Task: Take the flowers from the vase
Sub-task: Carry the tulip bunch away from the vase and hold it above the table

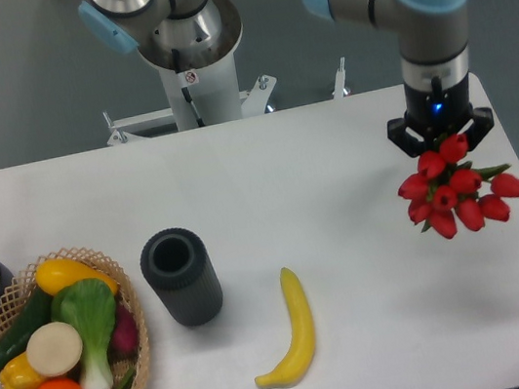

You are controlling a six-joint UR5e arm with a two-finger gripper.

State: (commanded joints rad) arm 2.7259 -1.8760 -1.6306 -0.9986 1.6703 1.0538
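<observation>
Flowers [456,190] hang directly beneath the gripper [441,134], its fingers clamped on the bunch above the table [346,240]; the vase [182,276] stands well apart from it, beyond the banana [293,331].

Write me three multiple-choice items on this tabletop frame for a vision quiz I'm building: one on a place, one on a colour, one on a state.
1. Where does the yellow curved banana lie?
A. inside the woven basket
B. on the white table, right of the dark ribbed cylindrical vase
C. under the gripper

2. What colour are the tulip buds of the flowers?
A. yellow
B. white
C. red

3. What is the state of the vase?
A. empty, mouth open
B. full of flowers
C. tipped on its side

Answers:
1 B, the banana rests on bare table beside the vase.
2 C, every bud is red.
3 A, its dark mouth shows nothing inside, while the two-finger gripper holds the bunch far to the right.
</observation>
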